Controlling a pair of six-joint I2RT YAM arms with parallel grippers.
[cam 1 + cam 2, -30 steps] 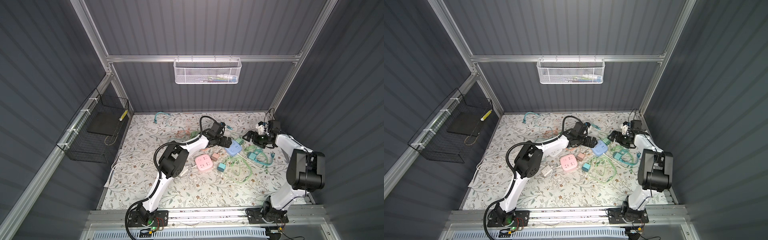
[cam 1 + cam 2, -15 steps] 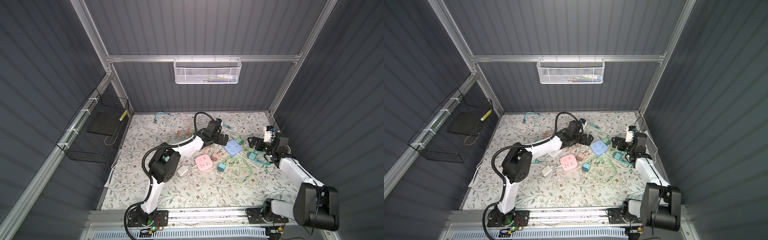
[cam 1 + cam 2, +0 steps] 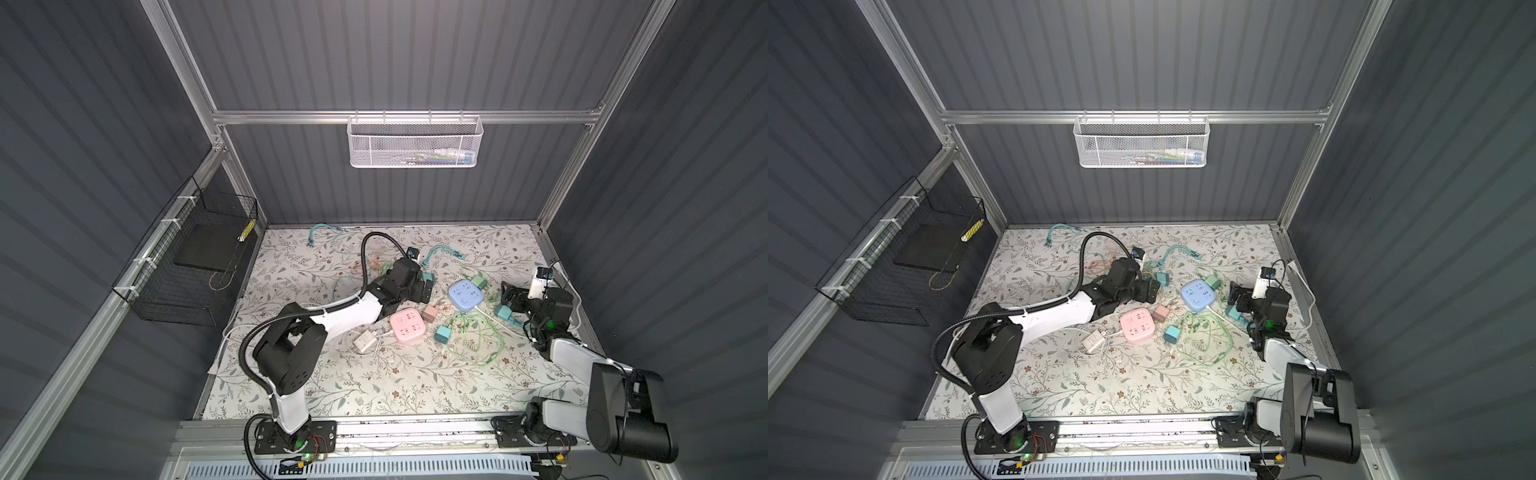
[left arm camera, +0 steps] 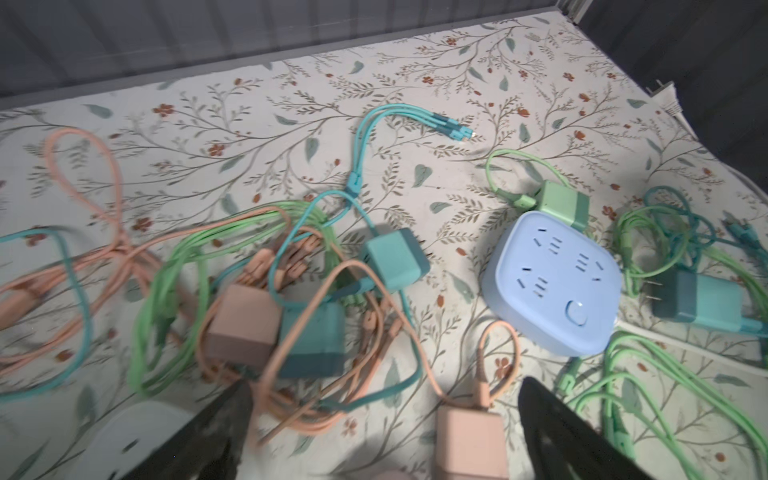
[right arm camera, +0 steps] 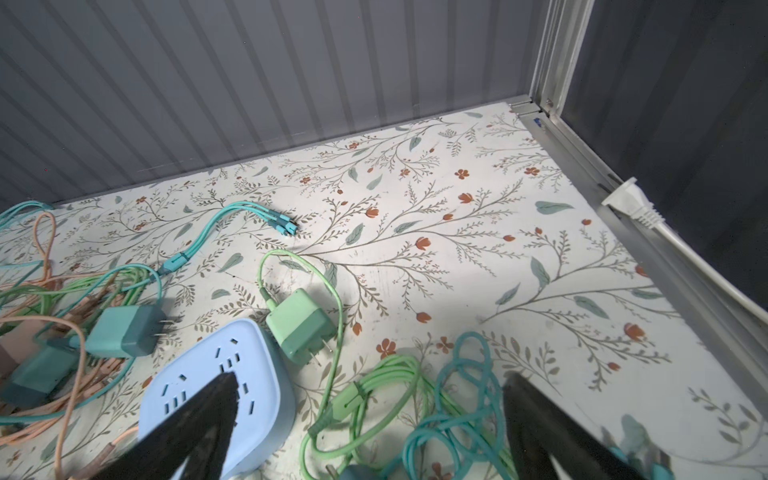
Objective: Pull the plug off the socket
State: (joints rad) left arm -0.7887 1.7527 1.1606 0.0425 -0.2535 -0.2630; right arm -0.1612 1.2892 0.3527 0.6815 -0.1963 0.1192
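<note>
The light blue socket (image 3: 465, 295) (image 3: 1198, 295) (image 4: 552, 286) (image 5: 257, 374) lies flat on the floral mat, none of its top slots filled. A green plug (image 3: 480, 282) (image 3: 1213, 282) (image 4: 563, 205) (image 5: 299, 324) lies against its far corner, on the mat, its metal prongs bare in the right wrist view. My left gripper (image 3: 426, 286) (image 3: 1152, 291) (image 4: 386, 384) is open, left of the socket, over tangled cables. My right gripper (image 3: 509, 299) (image 3: 1237, 297) (image 5: 370, 378) is open and empty, right of the socket, above coiled green and teal cable.
A pink socket cube (image 3: 407, 326) (image 3: 1138, 326), a pink plug (image 3: 430, 312) (image 4: 469, 440), teal plugs (image 3: 505, 312) (image 4: 395, 259) and a white adapter (image 3: 365, 341) lie among loose cables. A white power cord (image 5: 648, 216) runs along the right wall.
Both arms have drawn back from the blue socket. The right arm has folded toward its base and the left gripper has slid left. The socket has not moved.
</note>
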